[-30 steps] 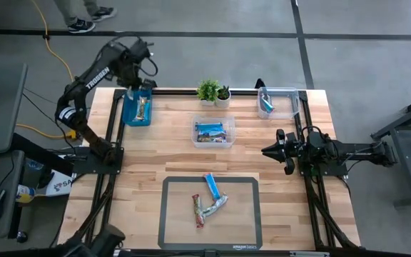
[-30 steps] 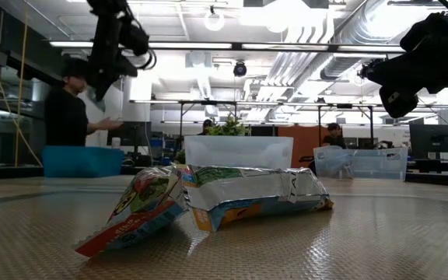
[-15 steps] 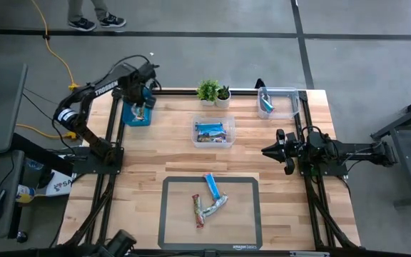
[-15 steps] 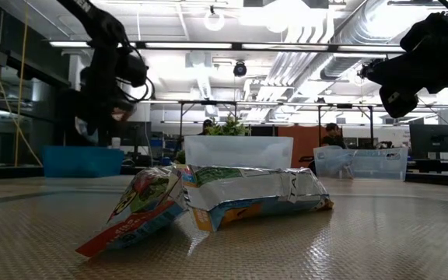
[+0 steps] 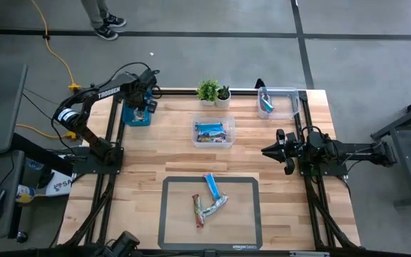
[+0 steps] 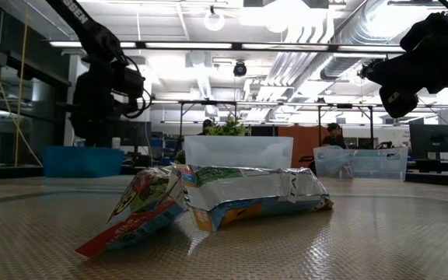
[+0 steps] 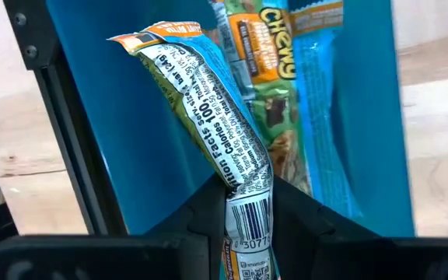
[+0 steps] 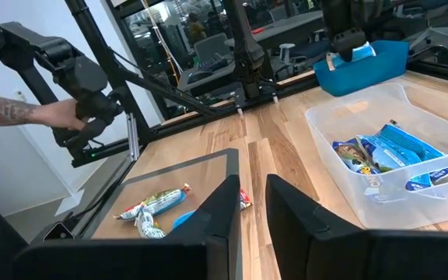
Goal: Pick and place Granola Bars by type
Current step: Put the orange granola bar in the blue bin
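My left gripper (image 5: 143, 102) hangs over the blue bin (image 5: 135, 116) at the table's far left, shut on a granola bar (image 7: 208, 93) with a white and green wrapper. In the left wrist view another bar marked "Chewy" (image 7: 274, 70) lies in that bin. Three more bars (image 5: 209, 200) lie flat on the grey mat (image 5: 170, 214) near the front edge. Other bars lie in the clear middle bin (image 5: 214, 133) and the clear far-right bin (image 5: 277, 102). My right gripper (image 5: 266, 151) waits open above the table's right side. My left gripper pinches the bar's barcode end (image 7: 249, 180) between its two fingers, coming from above and pointing down into the blue bin. The bar runs on past the fingertips, bent along its length, towards the bin's floor. Whether its free end (image 7: 142, 40) touches the bin, I cannot tell.
Two small potted plants (image 5: 212, 91) stand at the far edge between the blue bin and the far-right bin. A black frame rail (image 5: 113, 121) runs beside the blue bin. Bare wood lies between the mat and the bins. A person's legs (image 5: 102, 18) show beyond the table.
My left gripper has come down from high above the table's far-left corner into the blue bin, carrying the bar, and now covers the bar that lay in view there. The person beyond the table has walked on.
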Robot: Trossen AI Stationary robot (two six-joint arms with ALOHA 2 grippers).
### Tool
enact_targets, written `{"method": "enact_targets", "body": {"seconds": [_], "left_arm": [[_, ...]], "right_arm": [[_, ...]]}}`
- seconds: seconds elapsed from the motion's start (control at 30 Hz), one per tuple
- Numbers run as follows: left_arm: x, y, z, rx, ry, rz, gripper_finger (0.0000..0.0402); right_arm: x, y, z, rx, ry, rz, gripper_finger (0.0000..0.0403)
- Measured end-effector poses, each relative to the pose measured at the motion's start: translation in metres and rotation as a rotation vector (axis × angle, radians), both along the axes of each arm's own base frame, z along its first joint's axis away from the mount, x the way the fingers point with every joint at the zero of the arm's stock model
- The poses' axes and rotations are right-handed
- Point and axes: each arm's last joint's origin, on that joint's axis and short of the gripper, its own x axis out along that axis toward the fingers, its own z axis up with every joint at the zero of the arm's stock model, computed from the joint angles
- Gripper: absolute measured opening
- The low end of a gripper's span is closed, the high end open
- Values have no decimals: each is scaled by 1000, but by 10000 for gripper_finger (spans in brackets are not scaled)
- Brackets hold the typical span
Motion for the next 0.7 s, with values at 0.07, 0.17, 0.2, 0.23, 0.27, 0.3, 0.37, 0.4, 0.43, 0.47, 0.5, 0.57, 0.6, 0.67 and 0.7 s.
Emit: {"method": "enact_targets", "body": {"seconds": [0.07,0.17,0.2,0.23,0.27,0.3,0.37,0.4,0.43,0.47,0.5,0.57,0.6,0.67,0.7], "left_arm": [[0,0,-1,8,6,7,78],[1,1,-1,24,-6,15,78],[1,1,-1,20,-5,13,78],[1,1,-1,18,-8,9,78],[1,1,-1,17,-10,6,78],[1,1,-1,16,-10,6,78],[1,1,-1,16,-11,6,78],[1,1,-1,16,-11,6,78],[1,1,-1,16,-11,6,78],[1,1,-1,15,-11,6,78],[1,1,-1,14,-11,6,78],[1,1,-1,7,-15,1,79],[1,1,-1,3,-16,-2,81],[1,0,-2,-3,-18,-3,90],[1,0,-2,-4,-20,-3,98]], "right_arm": [[0,0,0,0,0,0,47],[0,0,0,0,0,0,48],[0,0,0,0,0,0,48],[0,0,0,0,0,0,49],[0,0,0,0,0,0,50],[0,0,0,0,0,0,51],[0,0,0,0,0,0,51],[0,0,0,0,0,0,50],[0,0,0,0,0,0,49],[0,0,0,0,0,0,48],[0,0,0,0,0,0,47],[0,0,0,0,0,0,47],[0,0,0,0,0,0,47],[0,0,0,0,0,0,49],[0,0,0,0,0,0,50]]}}
